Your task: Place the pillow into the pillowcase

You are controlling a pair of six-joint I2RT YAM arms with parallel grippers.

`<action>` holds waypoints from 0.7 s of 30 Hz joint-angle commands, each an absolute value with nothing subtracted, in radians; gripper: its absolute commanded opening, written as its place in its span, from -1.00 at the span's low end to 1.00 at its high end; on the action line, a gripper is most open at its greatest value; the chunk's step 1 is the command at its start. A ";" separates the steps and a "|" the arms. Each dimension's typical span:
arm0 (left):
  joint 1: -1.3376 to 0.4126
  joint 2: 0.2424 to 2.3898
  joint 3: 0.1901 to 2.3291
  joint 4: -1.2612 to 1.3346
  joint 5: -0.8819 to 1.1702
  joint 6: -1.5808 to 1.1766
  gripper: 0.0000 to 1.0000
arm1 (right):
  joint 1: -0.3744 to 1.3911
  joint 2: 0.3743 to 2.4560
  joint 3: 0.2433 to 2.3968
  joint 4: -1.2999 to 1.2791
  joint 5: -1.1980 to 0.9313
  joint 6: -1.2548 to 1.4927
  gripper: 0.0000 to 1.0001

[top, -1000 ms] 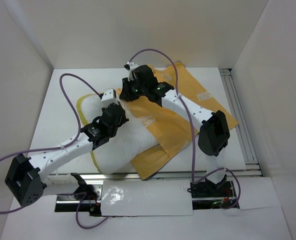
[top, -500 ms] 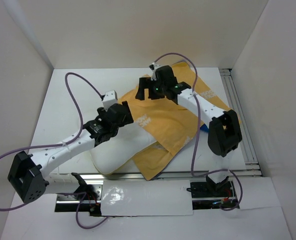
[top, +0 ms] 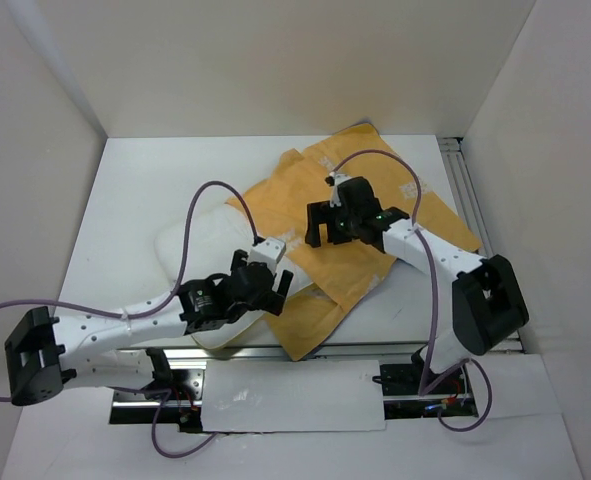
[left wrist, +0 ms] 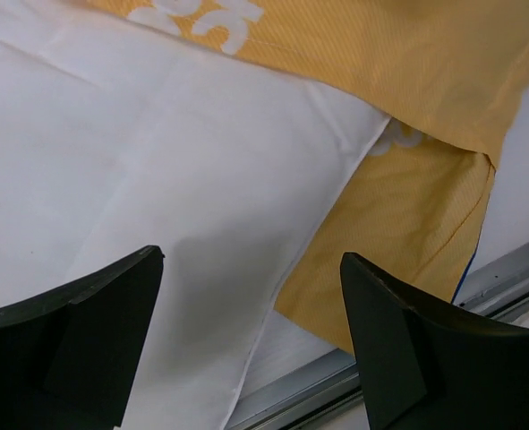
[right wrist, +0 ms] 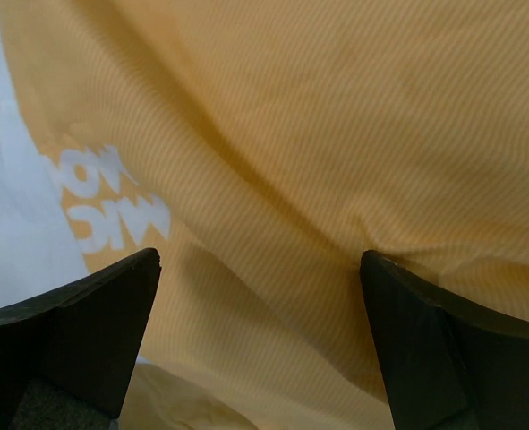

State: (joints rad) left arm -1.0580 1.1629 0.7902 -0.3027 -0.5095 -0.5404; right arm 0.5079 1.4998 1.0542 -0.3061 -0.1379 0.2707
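On the tabletop (top: 125,200), the pillow (top: 200,245) is seen at left, its right side overlapped by the pillowcase (top: 295,185); whether it is inside cannot be told. Since a second ago the left gripper (top: 275,290) has been pulled back to the pillow's near corner and the right gripper (top: 320,225) drawn from the far hem to mid-cloth. Both jaws are spread wide with nothing held, so a fresh grasp is judged needed.

table (top: 135,200): white, walled on 3 sides | rail (top: 465,190): metal, right edge | panel (top: 285,395): near edge, white, possibly plastic
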 commanded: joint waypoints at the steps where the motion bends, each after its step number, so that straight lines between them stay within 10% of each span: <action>1: -1.075 1.104 0.740 -0.217 -0.517 -0.419 0.88 | 0.514 1.563 1.066 -0.226 -0.134 0.219 1.00; 21: -1.075 1.403 0.764 -0.247 -0.649 -0.466 1.00 | 0.486 1.823 1.387 -0.179 -0.156 0.155 1.00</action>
State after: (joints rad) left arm -1.0721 1.3296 0.7258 -0.2577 -0.5907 -0.4484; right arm 0.4957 1.8675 1.3567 -0.2195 -0.1654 0.1844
